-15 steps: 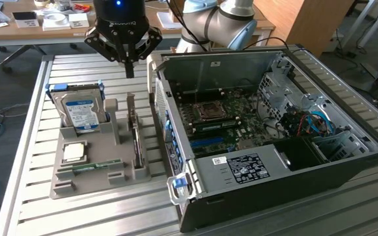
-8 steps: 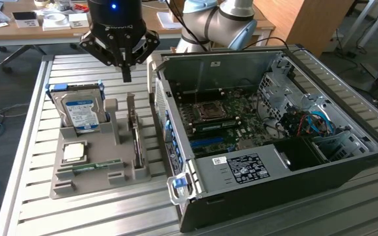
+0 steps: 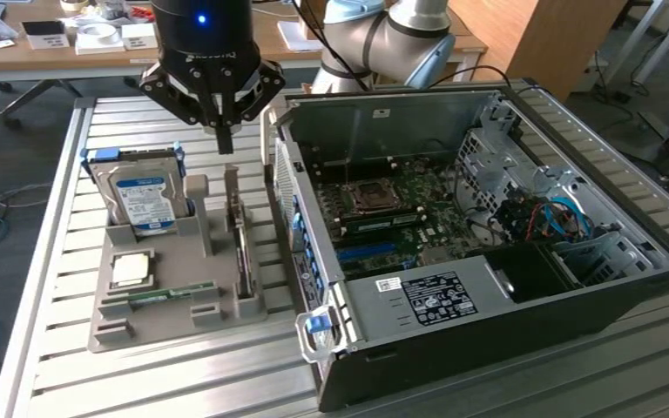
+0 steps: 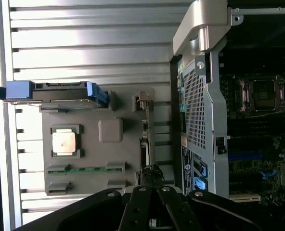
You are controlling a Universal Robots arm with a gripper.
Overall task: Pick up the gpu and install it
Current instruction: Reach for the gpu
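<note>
The gpu (image 3: 239,239) stands on its long edge in a slot of the grey holder tray (image 3: 160,331), beside the open computer case (image 3: 613,287). I see it edge-on as a thin dark card (image 4: 144,134) with a metal bracket at one end. My gripper (image 3: 224,141) hangs well above the card's nearer part, apart from it. Its fingers are shut together with nothing between them. In the wrist view the gripper (image 4: 152,174) sits directly over one end of the card.
The tray also holds a blue-labelled hard drive (image 3: 143,198), a square processor chip (image 3: 131,268) and a green RAM stick (image 3: 172,293). The case lies open with its motherboard (image 3: 399,218) exposed. All of this rests on a slatted metal table (image 3: 56,261).
</note>
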